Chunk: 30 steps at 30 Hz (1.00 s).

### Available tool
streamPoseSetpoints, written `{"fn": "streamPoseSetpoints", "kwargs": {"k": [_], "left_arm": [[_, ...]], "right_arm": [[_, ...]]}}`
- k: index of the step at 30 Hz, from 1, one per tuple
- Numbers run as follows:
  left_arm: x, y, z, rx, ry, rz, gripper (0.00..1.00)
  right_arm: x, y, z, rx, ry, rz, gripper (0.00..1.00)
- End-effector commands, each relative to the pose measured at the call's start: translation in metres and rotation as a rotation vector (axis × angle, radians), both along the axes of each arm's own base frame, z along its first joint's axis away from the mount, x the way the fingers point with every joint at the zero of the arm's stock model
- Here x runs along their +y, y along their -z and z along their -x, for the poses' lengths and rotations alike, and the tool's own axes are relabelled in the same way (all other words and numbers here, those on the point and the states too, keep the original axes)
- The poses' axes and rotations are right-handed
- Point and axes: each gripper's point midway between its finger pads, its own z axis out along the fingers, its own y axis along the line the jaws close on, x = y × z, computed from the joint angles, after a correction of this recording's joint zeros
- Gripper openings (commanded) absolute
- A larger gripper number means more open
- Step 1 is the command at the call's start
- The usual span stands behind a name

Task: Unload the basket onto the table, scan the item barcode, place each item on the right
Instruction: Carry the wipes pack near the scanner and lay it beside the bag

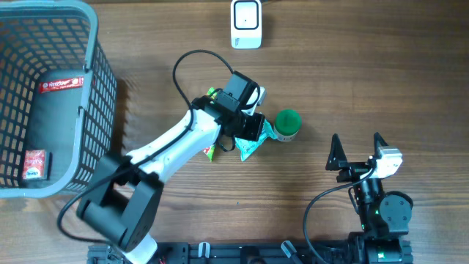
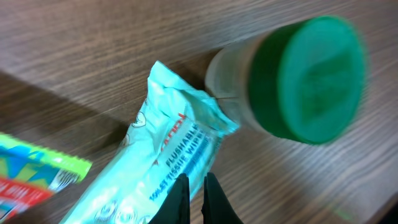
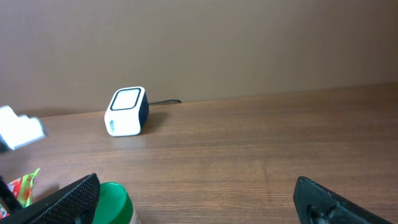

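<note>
Reading left gripper (image 2: 197, 202) as clenched right over wipes pack (image 1: 248, 149) at table centre; I can't tell if film is caught. Pack long axis 1-to-7 o'clock. Scanner (image 1: 246, 23) at 12 o'clock. Right gripper (image 1: 356, 141) spread, empty, farther off.

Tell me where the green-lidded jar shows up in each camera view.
Overhead: jar at centre, just right of the wipes pack.
Left wrist: jar upper right, lid facing the camera.
Right wrist: jar at bottom left edge, mostly lid.
Shared landmark: the colourful wrapper, left of the jar everywhere.
</note>
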Motion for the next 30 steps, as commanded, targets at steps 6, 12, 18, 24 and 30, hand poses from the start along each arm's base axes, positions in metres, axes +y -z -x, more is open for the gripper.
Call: {"fn": "streamPoseSetpoints", "kwargs": {"k": [6,12,18,24,30], "left_arm": [[0.004,0.065,-0.005,0.092,-0.054,-0.063,0.04],[0.043,0.053,-0.042,-0.010,-0.297,-0.177,0.04],[0.046,-0.047,-0.072,-0.211,-0.418,-0.054,0.04],[0.021,-0.071,-0.052,-0.221,-0.344,0.016,0.04],[0.021,-0.013,-0.046,-0.100,-0.363,-0.078,0.04]], "right_arm": [[-0.002,0.000,0.000,-0.001,0.013,0.002,1.00],[-0.002,0.000,0.000,-0.001,0.013,0.002,1.00],[-0.002,0.000,0.000,-0.001,0.013,0.002,1.00],[-0.002,0.000,0.000,-0.001,0.013,0.002,1.00],[-0.002,0.000,0.000,-0.001,0.013,0.002,1.00]]}}
